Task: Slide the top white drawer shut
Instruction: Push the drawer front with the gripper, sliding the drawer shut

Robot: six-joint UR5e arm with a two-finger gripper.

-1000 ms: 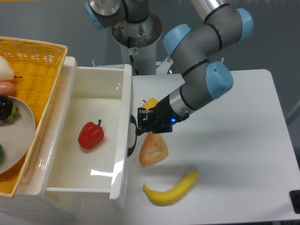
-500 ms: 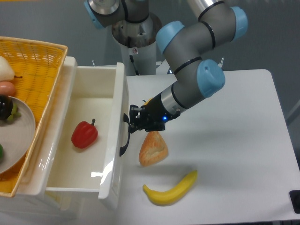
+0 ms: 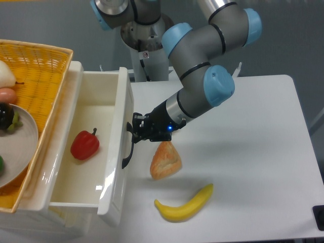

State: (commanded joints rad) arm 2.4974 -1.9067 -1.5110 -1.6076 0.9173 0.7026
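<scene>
The end effector (image 3: 135,130) presses against the curved black handle (image 3: 127,151) of the top white drawer (image 3: 115,167), partly open at left; its finger opening cannot be told.

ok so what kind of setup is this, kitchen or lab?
Looks like a lab bench, not a kitchen: bare white table, plain grey backdrop, and likely plastic food, a banana and red pepper.

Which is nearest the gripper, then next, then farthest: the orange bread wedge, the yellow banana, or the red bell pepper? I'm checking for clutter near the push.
1. Orange bread wedge, on the table just below the gripper.
2. Red bell pepper, inside the top white drawer, to the gripper's left in the image.
3. Yellow banana, farthest, near the table's front edge.
</scene>
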